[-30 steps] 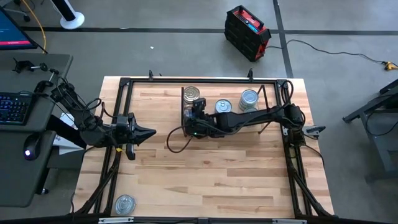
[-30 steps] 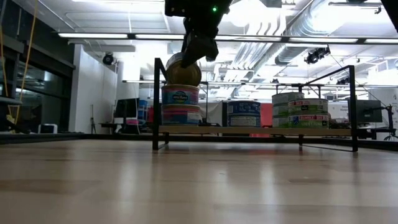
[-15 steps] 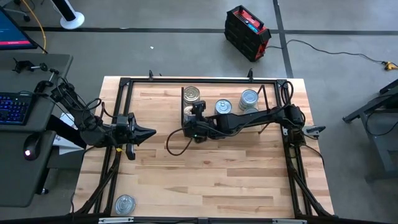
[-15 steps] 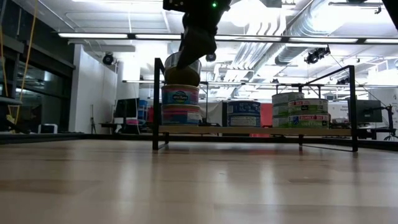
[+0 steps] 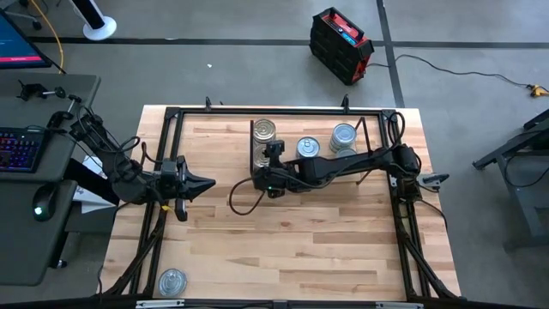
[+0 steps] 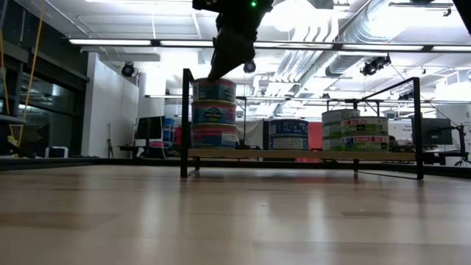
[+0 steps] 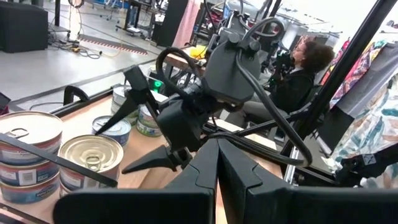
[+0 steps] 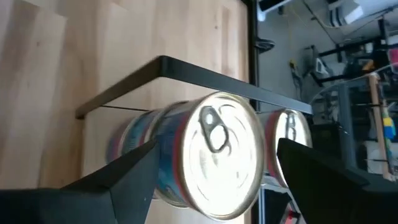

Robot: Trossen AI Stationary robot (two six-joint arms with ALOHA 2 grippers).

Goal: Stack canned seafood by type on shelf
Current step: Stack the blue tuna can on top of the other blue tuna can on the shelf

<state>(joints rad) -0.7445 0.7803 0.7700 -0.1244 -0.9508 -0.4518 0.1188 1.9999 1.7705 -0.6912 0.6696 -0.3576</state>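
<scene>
The right hand (image 8: 214, 180) hangs wide open, empty, over the top tin (image 8: 211, 155); rigid, slick metal, best gripped across its rim.

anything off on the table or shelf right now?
One tin sits alone at the table's near-left corner, far from the shelf. The five stacks on the shelf look upright. Right gripper is open by the left stack.

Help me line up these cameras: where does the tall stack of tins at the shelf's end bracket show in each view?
High: tall stack, upper middle, beside the right gripper.
Low: left of centre, three tins high.
Left wrist: left of centre, by the right gripper's fingers.
Right wrist: centre, between open fingers.
Shared landmark: the shelf's black end bracket.
</scene>
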